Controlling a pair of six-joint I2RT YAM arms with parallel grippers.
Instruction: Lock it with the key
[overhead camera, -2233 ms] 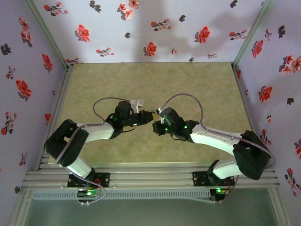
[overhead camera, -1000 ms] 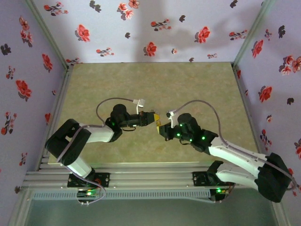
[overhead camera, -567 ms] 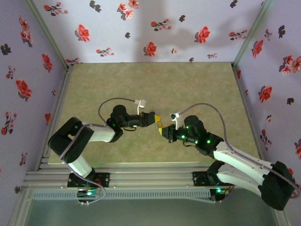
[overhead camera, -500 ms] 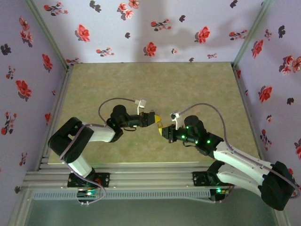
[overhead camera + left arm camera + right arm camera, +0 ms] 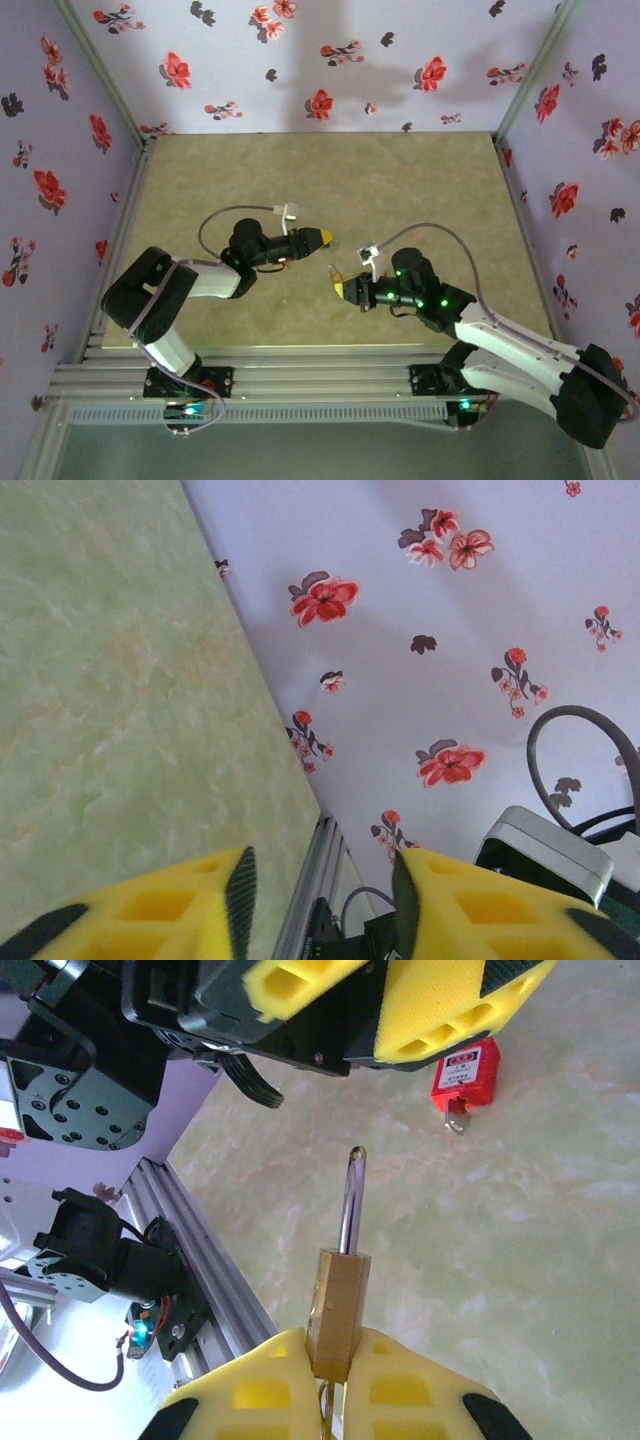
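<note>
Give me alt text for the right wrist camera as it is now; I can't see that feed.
The right gripper pinches a small brass padlock by its body, its silver shackle pointing toward the left gripper, which hangs open above the table. A red padlock lies on the table beyond.

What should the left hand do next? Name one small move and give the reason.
Probably ease the left hand back a little, away from the brass padlock. Its jaws stand open with nothing between them, yet it hangs close beyond the tip of the shackle. The right hand is shut on the padlock's body, and backing off should give it room.
</note>
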